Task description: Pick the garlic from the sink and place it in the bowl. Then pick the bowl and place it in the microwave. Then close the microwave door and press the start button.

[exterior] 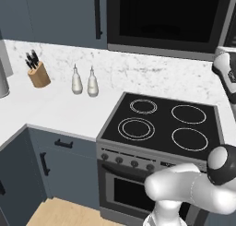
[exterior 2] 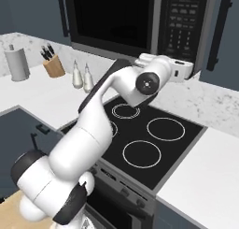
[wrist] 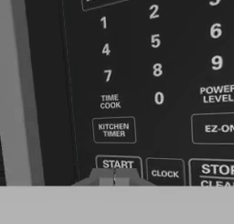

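Gripper (wrist: 114, 178) closed, tips together against the START key (wrist: 118, 164) on the microwave (exterior 2: 140, 22) keypad. One microwave door (exterior: 168, 18), shut. Four burner rings; two bottles (exterior: 85, 81). STOP key cut off.

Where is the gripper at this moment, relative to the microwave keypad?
In the hand view the shut gripper is at the START button, left of CLOCK; in the right base view it meets the microwave at its keypad's bottom.
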Motion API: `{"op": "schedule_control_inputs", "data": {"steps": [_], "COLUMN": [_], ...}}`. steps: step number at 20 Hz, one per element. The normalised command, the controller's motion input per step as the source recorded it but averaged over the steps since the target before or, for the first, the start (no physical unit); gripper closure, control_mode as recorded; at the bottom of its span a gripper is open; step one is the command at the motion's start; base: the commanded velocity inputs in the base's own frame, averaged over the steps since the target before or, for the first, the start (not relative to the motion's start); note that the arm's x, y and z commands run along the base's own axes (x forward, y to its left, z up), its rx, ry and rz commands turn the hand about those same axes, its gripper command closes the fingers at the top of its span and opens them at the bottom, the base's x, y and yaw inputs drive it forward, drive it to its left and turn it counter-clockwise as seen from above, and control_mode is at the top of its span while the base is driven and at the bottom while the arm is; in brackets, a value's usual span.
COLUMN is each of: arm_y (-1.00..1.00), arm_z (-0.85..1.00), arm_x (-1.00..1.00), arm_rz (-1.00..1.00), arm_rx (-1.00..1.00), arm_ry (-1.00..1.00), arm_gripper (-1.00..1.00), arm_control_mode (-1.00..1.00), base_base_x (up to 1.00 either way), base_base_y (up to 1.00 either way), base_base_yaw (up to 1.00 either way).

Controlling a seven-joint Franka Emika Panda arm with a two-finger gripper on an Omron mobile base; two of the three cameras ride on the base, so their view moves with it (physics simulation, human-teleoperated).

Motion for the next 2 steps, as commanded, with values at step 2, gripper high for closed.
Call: {"op": "schedule_control_inputs", "data": {"steps": [2], "arm_y": [-0.32], "arm_z": [-0.09], "arm_x": [0.86], "arm_rz": [0.32], "arm_rx": [0.07], "arm_ry": [0.02], "arm_gripper": [1.0], "arm_control_mode": [-1.0], "base_base_x": [0.0], "base_base_y": [0.0], "base_base_yaw": [0.0]}}
